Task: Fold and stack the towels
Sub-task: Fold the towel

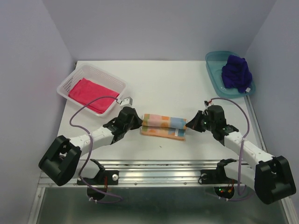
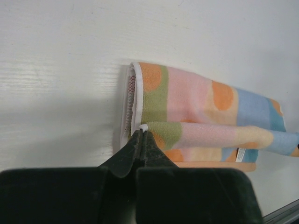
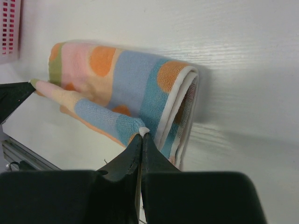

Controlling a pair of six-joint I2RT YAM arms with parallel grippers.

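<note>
The left gripper (image 2: 141, 134) and right gripper (image 3: 141, 135) are each pinched shut on a corner of the orange polka-dot towel (image 1: 163, 126), one at either end. It lies on the table (image 1: 163, 88) between them, long axis running gripper to gripper, neither arm nearer.

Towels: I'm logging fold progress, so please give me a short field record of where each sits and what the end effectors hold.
orange polka-dot towel: table centre, partly folded
pink towel: flat in white basket
purple towel: bunched in teal tray
left end effector: shut on orange polka-dot towel corner
right end effector: shut on its other end
</note>
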